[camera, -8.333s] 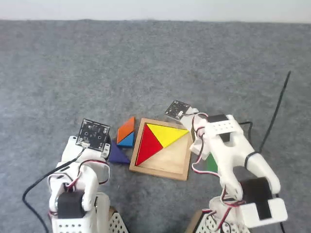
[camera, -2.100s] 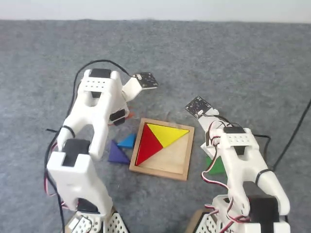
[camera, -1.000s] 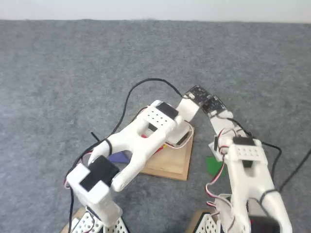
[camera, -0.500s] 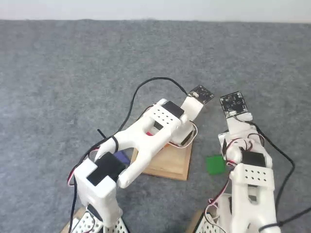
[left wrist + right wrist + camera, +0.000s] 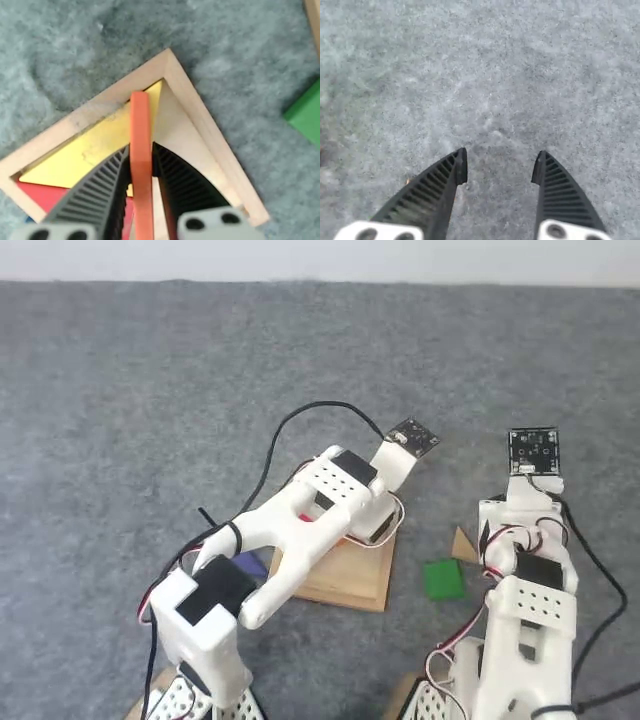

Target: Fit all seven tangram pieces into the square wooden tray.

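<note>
Carpet in the high view carries the green piece just beside the wooden tray. Left wrist view: the left gripper clamps the orange piece on edge over the tray corner by the yellow triangle; probably best tipped flat before release. Right wrist view: the right gripper is part open, empty, over carpet.

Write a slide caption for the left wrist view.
Left gripper holds an orange piece on edge over the wooden tray near its corner.
</note>
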Robot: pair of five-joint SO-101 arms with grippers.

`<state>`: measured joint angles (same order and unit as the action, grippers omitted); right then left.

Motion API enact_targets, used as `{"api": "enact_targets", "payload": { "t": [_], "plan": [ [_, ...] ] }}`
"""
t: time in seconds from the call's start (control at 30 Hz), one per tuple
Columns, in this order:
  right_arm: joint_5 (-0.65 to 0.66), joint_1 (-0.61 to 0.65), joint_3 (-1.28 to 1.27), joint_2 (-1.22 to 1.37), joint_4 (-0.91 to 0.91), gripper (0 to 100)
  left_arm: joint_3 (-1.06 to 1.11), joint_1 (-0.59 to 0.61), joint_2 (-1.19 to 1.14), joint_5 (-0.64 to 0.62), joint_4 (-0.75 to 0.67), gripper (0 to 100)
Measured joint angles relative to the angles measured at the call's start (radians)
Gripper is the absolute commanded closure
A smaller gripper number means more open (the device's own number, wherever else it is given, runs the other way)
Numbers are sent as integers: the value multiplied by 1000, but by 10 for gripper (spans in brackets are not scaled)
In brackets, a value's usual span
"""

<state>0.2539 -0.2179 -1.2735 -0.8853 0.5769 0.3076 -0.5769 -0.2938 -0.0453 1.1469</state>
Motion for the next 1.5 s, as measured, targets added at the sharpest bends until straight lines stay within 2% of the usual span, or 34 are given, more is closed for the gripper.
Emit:
{"api": "enact_targets", "payload": {
  "t": [0.1,0.4,0.8,1.03,1.17,1.27,1.4,1.5],
  "plan": [
    [-2,0,-3,0,-3,771,0,-2,0,0,6,916],
    [-2,2,-11,0,-3,772,3,-26,2,0,55,680],
    [-2,2,-11,0,-3,772,49,-40,69,-2,81,677],
    [-2,2,-11,0,-3,772,315,0,425,20,-6,677],
    [-2,3,-11,0,-3,772,466,127,720,64,-66,677],
    [-3,11,-11,0,-3,783,549,308,967,72,-110,677],
    [72,124,9,0,112,884,681,546,1275,77,-123,678],
    [106,261,81,0,269,925,839,657,1448,180,-123,690]
  ]
}}
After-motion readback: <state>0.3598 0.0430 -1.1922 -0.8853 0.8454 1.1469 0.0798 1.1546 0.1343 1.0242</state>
